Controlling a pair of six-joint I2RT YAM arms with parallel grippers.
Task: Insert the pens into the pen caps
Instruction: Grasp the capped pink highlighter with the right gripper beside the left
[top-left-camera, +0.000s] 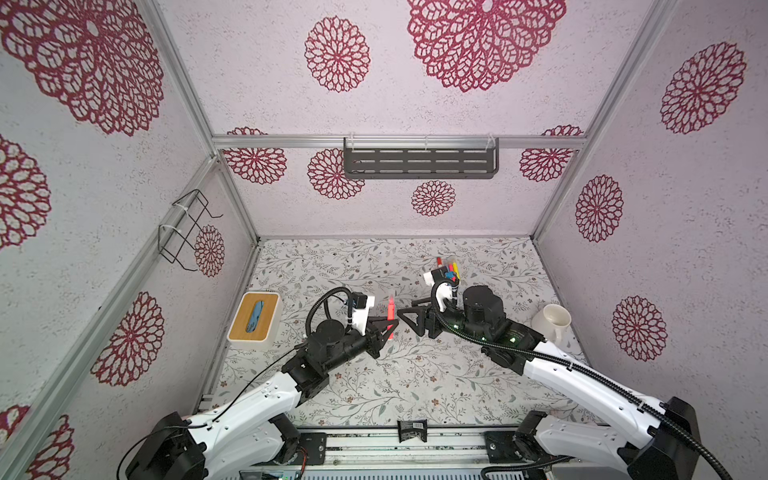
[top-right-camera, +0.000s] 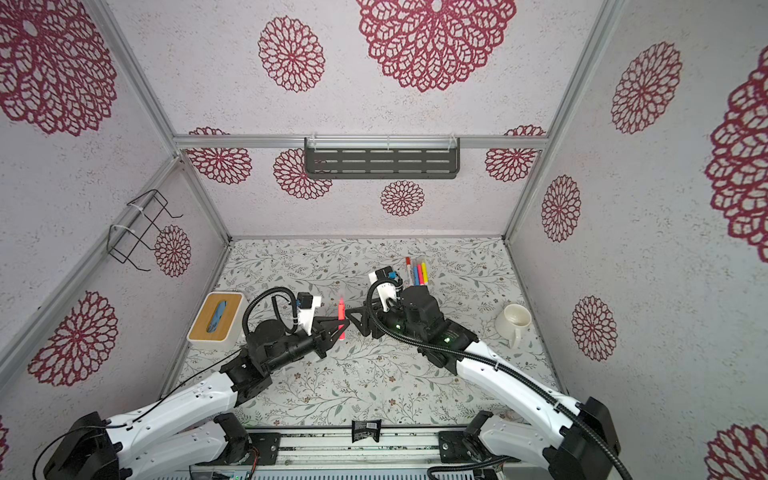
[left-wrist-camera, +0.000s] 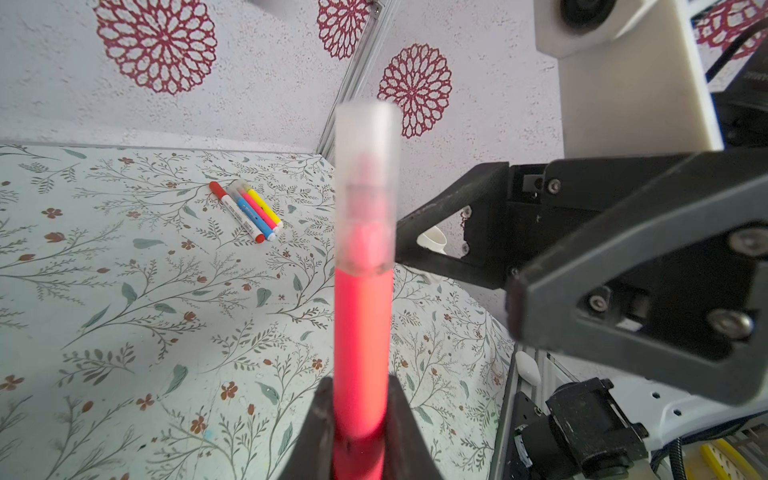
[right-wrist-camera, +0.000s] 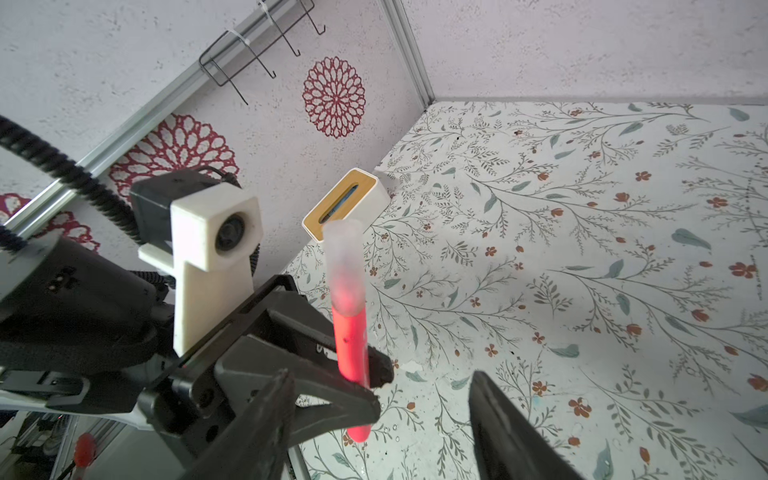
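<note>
The left tool is clamped on the lower barrel of a slim pink-red marker pen, holding it upright above the floral-patterned counter. A translucent clear plastic cap sits over the pen's upper end. The right tool has its jaws apart and grips nothing, just beside the pen. Four more markers, white with red ends, blue, pink and yellow, lie side by side far back on the counter. A white mug stands at the right.

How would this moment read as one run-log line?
left gripper: shut on red pen | clear cap: on pen tip | right gripper: open, empty | four other pens: lying side by side
</note>
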